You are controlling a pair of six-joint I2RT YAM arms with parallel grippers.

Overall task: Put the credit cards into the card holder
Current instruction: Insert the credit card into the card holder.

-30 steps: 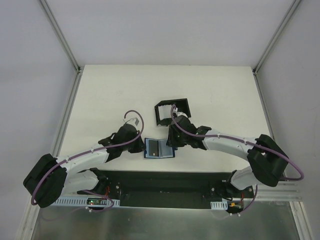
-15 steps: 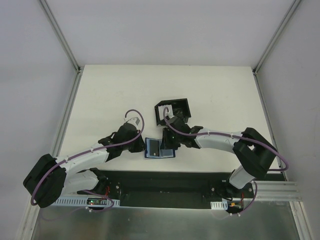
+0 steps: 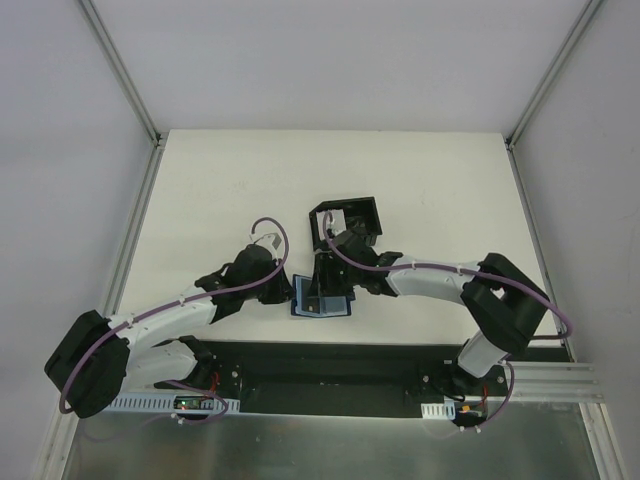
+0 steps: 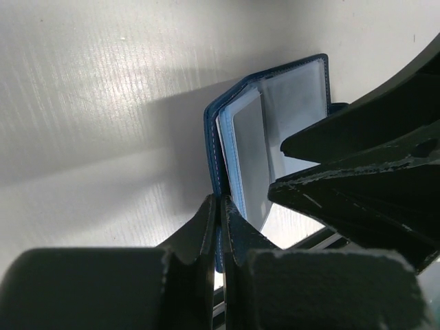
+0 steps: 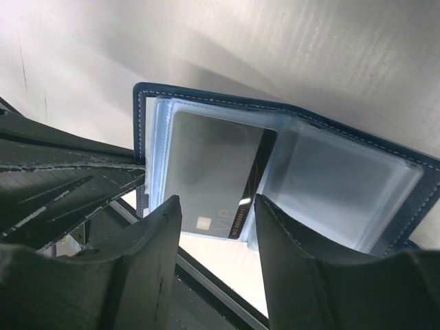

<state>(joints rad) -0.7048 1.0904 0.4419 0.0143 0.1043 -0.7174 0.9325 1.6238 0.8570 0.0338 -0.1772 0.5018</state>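
Top camera shows me the wallet [image 3: 335, 305] lying open on the white table [image 3: 200, 200], near the front edge, between my two arms. The left pincer [image 3: 288, 290] is at the wallet's left side. The right pincer [image 3: 325, 283] hangs over the wallet's middle. Just behind them sits a black box [image 3: 352, 212], open at the top. I see something pale in it, but it is too small to tell what.

On the left wrist camera my left pincer is squeezed tight on the wallet's blue edge. The clear pockets fan out beside that edge. The dark fingers of the right pincer are close by on the right.

On the right wrist camera my right pincer is spread partway. Its two fingers [image 5: 155, 237] stand apart, and I do not see them holding anything. One grey card [image 5: 206, 165] sits in the wallet's left clear pocket. It has a black stripe, a small gold chip and the letters VIP. The end with the chip shows in the gap between the fingers. I cannot tell if the fingers touch it. The right pocket looks cloudy.
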